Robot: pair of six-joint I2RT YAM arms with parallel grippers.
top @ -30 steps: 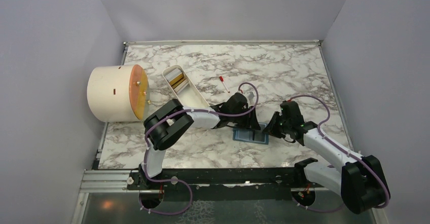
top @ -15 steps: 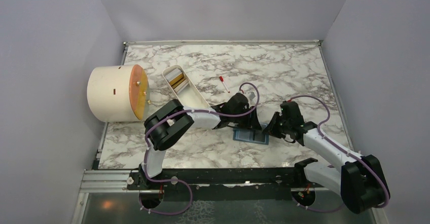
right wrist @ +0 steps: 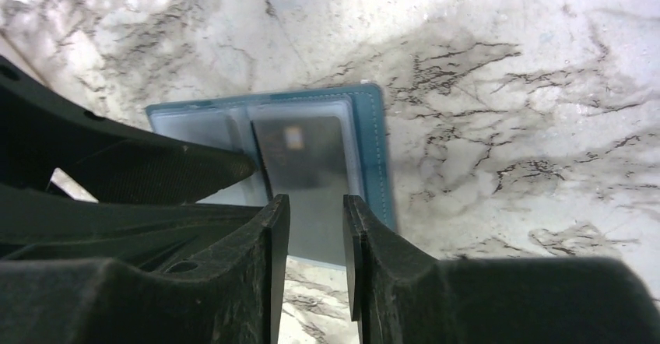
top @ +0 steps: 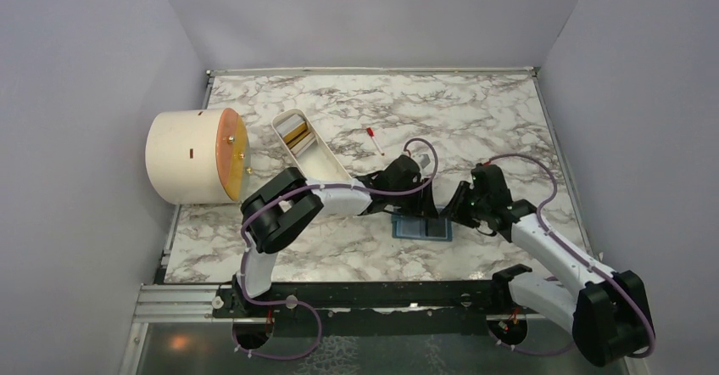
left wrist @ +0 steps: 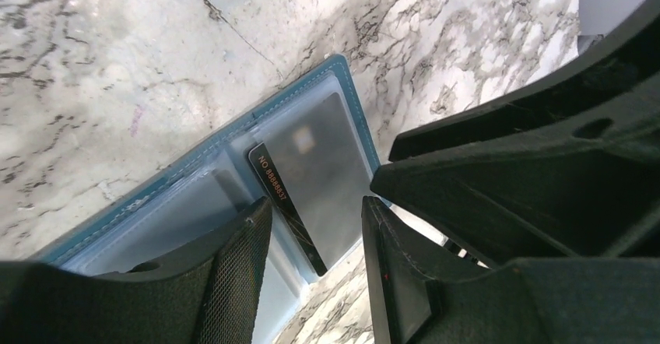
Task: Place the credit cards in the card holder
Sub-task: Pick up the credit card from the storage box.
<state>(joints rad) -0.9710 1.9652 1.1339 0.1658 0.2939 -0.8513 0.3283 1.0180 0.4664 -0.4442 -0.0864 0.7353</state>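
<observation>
The teal card holder (top: 420, 229) lies open on the marble table near the front middle. It also shows in the left wrist view (left wrist: 352, 103) and the right wrist view (right wrist: 375, 149). The dark grey card (left wrist: 323, 169) sits in its clear pocket, also in the right wrist view (right wrist: 302, 153). My left gripper (left wrist: 313, 213) is open and empty just above the holder's inner edge. My right gripper (right wrist: 315, 208) is narrowly open and empty over the pocket's near edge. In the top view the left gripper (top: 424, 212) and right gripper (top: 454, 215) meet over the holder. A yellow-orange card (top: 295, 131) lies in the white tray.
The long white oval tray (top: 320, 159) lies at the back left of the arms. A cream cylinder with a round orange face (top: 193, 156) stands at the left edge. A small red-tipped stick (top: 374, 141) lies behind the grippers. Grey walls close in the table.
My right wrist has drawn back a little to the right. My left wrist has shifted slightly right. The holder and card have shifted slightly right.
</observation>
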